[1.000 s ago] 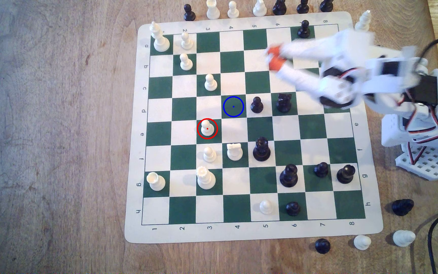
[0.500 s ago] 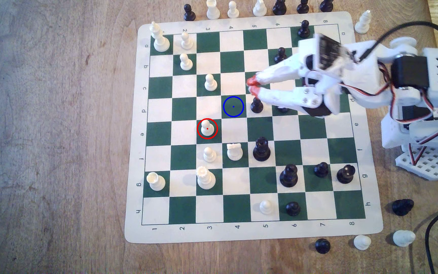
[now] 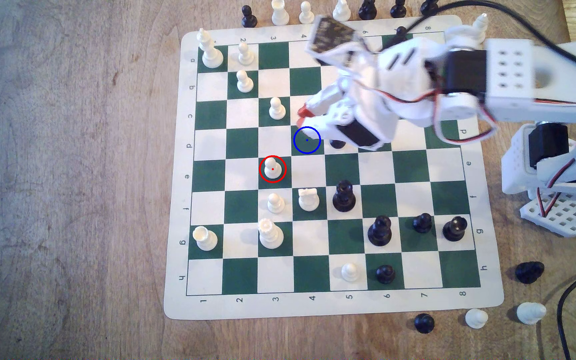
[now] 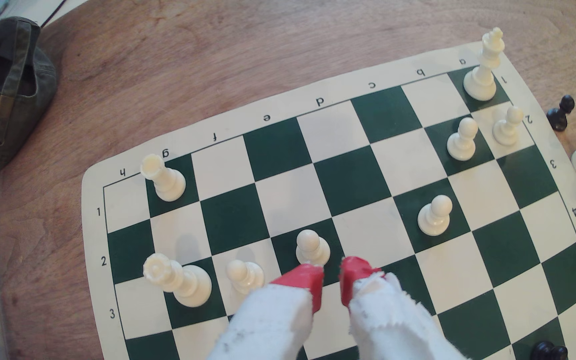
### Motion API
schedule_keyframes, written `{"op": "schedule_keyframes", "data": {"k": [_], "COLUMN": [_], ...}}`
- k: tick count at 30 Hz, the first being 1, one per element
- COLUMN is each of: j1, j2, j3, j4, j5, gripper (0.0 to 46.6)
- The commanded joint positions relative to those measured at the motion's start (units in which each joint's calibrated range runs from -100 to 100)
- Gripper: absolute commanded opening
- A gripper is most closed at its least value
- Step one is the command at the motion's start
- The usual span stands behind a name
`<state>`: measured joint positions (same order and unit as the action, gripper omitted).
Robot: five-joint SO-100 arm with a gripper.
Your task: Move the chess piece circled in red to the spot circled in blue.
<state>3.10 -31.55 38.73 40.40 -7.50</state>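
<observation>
The chess piece circled in red (image 3: 272, 168) is a small cream-white pawn standing upright on a dark green square of the board (image 3: 314, 304). In the wrist view this pawn (image 4: 312, 247) stands just beyond the red fingertips (image 4: 309, 282). The spot circled in blue (image 3: 306, 140) is a bare green square, one row up and one column to the exterior view's right of the pawn. My gripper (image 3: 300, 116) hovers just above the blue ring's upper edge. It is open by a narrow gap, with nothing between its tips.
A white pawn (image 3: 276, 109) stands close to the fingertips on the exterior view's left. A black pawn (image 3: 337, 143) is partly hidden under the gripper body. A white rook (image 3: 308, 199) and a black piece (image 3: 343, 197) stand below. A green cap (image 4: 6, 97) lies off the board.
The arm has swung across the board toward the exterior view's left, bringing the fingertips from the upper right squares to the blue ring's edge. The jaws have widened. No piece has moved.
</observation>
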Motion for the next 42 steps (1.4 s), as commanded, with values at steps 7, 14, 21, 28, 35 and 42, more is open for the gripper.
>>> {"op": "schedule_keyframes", "data": {"k": [7, 14, 21, 28, 35, 42], "j1": [-1.02, -1.88, -2.43, -2.59, -1.88, -1.73], "j2": [14.14, 19.92, 24.08, 26.71, 29.85, 32.22], "j3": [-15.33, -17.60, -19.69, -20.14, -20.41, -20.41], "j4": [0.22, -1.25, -2.64, -4.61, -4.77, -5.59], "j5": [-3.13, -3.96, -4.25, -4.05, -3.81, -3.71], "gripper": [3.7, 4.8, 8.2, 9.4, 11.9, 11.5]}}
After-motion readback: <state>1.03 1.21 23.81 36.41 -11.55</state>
